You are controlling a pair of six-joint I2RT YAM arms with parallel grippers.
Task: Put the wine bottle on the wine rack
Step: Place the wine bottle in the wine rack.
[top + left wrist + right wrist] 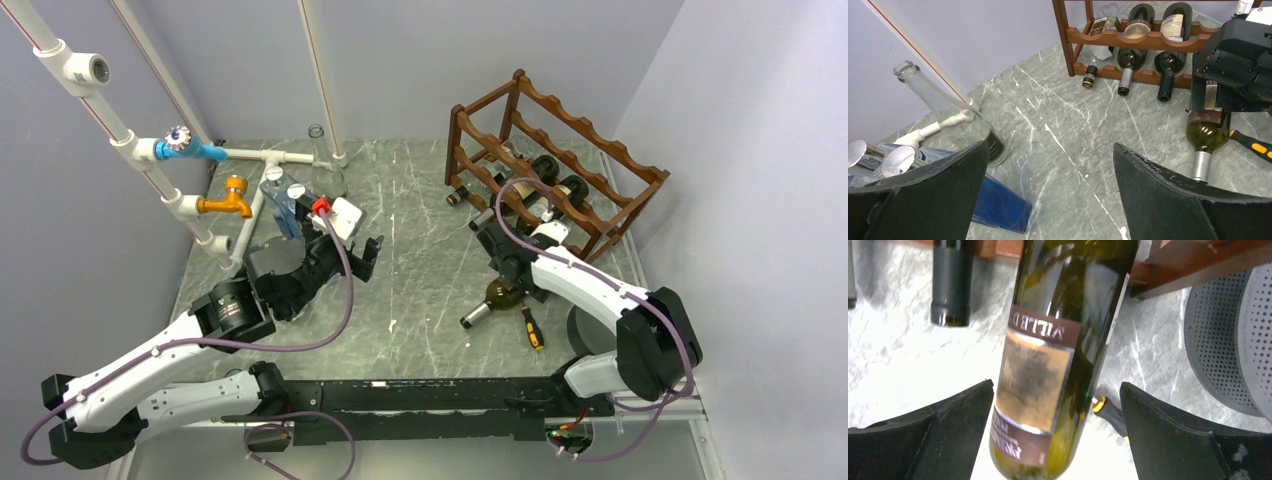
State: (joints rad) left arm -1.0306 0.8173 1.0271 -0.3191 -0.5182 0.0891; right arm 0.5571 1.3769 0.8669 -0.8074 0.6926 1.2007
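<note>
Wine bottle [497,296] lies partway in the rack, its base end over the low front rail, with the right claw [1055,395] wide open astride it and empty.

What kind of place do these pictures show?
Most likely a robot test cell, not a home. Plain walls close in a marble-patterned table. White plastic pipes with an orange tap stand at its left, and the wine rack stands at the back right, seemingly as a prop.
</note>
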